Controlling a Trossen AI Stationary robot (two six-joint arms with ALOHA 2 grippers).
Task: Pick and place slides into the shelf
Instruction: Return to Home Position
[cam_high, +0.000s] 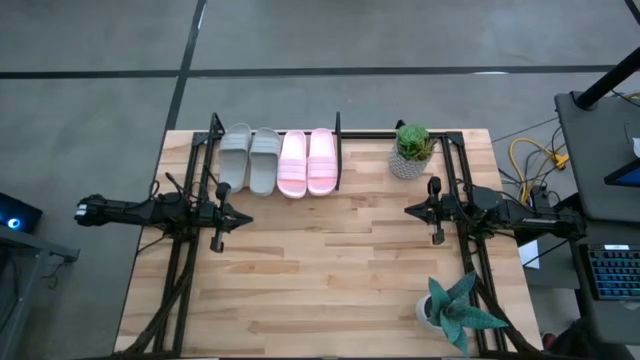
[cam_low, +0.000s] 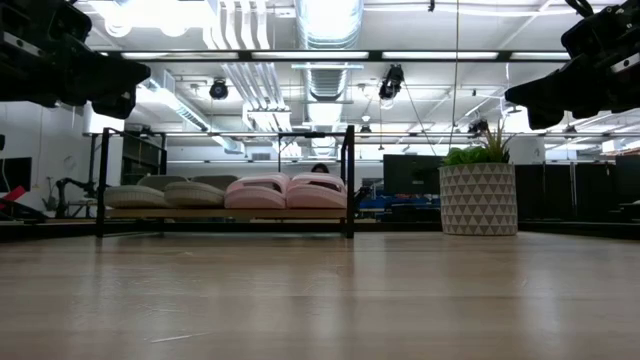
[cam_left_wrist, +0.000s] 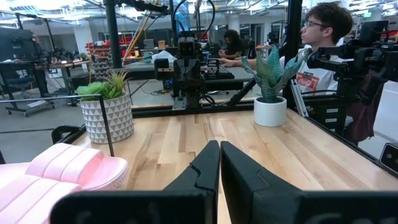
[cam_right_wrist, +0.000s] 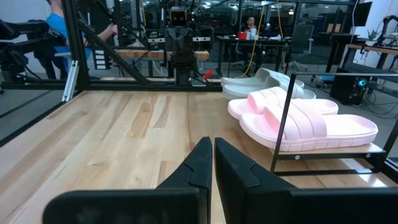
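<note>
Two grey-green slides (cam_high: 250, 155) and two pale pink slides (cam_high: 307, 160) lie side by side, soles down, on the low shelf (cam_high: 337, 128) at the table's far edge; the low view shows them in a row (cam_low: 225, 192). My left gripper (cam_high: 246, 218) hovers shut over the table's left side, just in front of the grey pair. My right gripper (cam_high: 408, 209) hovers shut on the right side, near the potted plant. Both point toward the table's middle and hold nothing. In the wrist views the shut fingers (cam_left_wrist: 219, 158) (cam_right_wrist: 212, 152) show above bare wood.
A green plant in a patterned pot (cam_high: 412, 150) stands by the shelf's right end. A spiky plant in a white pot (cam_high: 450, 310) stands at the near right corner. People sit beyond the table (cam_left_wrist: 317, 37). Bare wood (cam_high: 330, 260) lies between the arms.
</note>
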